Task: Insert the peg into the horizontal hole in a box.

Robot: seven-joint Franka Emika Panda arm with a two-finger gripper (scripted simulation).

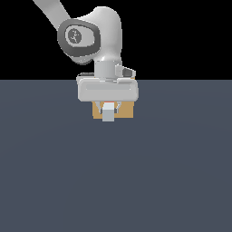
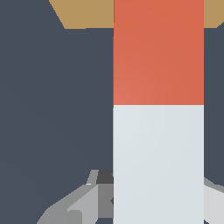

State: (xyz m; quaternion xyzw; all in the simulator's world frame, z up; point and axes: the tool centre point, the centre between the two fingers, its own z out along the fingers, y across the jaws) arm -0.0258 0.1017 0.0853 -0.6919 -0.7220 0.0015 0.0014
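In the exterior view the peg (image 1: 108, 112) shows end-on as a pale grey-white square with a strip of red-orange above it, held in my gripper (image 1: 108, 106). The gripper is shut on the peg's pale half. The tan-orange box (image 1: 127, 110) stands right behind the gripper, mostly hidden by it and the peg. In the wrist view the peg (image 2: 158, 109) runs lengthwise, pale half near the fingers (image 2: 76, 205), red-orange half pointing at the box (image 2: 83, 13). The hole is hidden behind the peg in both views.
The dark grey-blue table (image 1: 113, 181) spreads around the box. The arm's white wrist and links (image 1: 97, 36) rise above the gripper toward the exterior view's left.
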